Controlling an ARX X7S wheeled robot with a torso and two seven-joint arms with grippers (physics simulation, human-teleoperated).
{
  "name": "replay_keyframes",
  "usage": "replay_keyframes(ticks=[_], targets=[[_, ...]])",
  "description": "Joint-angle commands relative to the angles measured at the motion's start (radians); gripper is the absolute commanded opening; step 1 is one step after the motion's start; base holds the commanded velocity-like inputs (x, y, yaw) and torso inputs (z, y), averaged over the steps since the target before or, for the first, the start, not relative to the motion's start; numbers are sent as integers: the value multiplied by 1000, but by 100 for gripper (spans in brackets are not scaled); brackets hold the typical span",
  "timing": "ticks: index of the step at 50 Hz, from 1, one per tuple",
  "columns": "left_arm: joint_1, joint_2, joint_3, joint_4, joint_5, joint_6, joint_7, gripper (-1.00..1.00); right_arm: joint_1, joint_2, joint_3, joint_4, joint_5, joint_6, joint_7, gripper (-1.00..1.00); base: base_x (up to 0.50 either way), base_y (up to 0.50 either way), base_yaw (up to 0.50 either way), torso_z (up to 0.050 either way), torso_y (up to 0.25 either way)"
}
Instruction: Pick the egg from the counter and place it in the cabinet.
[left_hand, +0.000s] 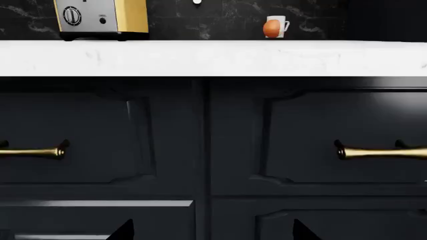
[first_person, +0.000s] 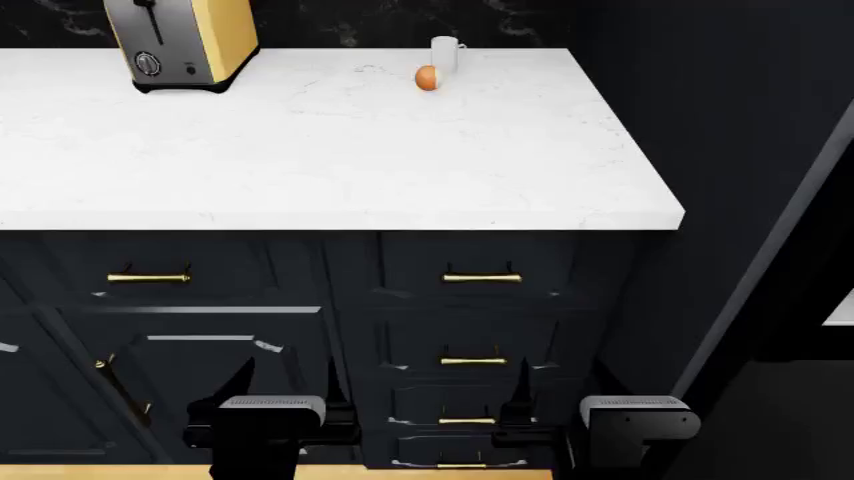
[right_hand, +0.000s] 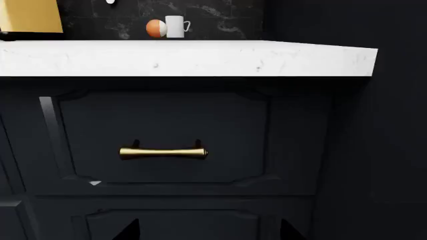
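The small orange-brown egg (first_person: 426, 77) lies near the back of the white marble counter (first_person: 334, 150), touching or just in front of a white cup (first_person: 446, 54). It also shows in the left wrist view as the egg (left_hand: 271, 28) and in the right wrist view as the egg (right_hand: 155, 28). The dark cabinet fronts (first_person: 187, 350) with brass handles sit below the counter. My left gripper (first_person: 288, 378) and right gripper (first_person: 558, 380) hang low in front of these fronts, far below the egg. Both are open and hold nothing, as the left gripper (left_hand: 212, 231) and right gripper (right_hand: 209, 231) show.
A silver and yellow toaster (first_person: 183, 40) stands at the counter's back left. A black marble backsplash (first_person: 334, 20) runs behind it. A tall dark panel (first_person: 721, 150) closes off the right side. Brass drawer handles (right_hand: 163, 152) face the grippers.
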Motion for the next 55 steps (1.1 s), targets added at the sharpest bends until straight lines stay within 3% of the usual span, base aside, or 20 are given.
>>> replay_keyframes(ticks=[1, 30, 55], targets=[[0, -16, 19, 0, -15, 0, -18, 100, 0, 15, -19, 0, 18, -1, 21, 100, 0, 0, 0, 0, 0], [-7, -72, 85, -9, -80, 6, -83, 100, 3, 74, -83, -5, 93, -6, 88, 100, 0, 0, 0, 1, 1], [-8, -100, 117, -6, -111, 19, -113, 100, 6, 101, -116, 0, 118, -8, 121, 100, 0, 0, 0, 43, 99]])
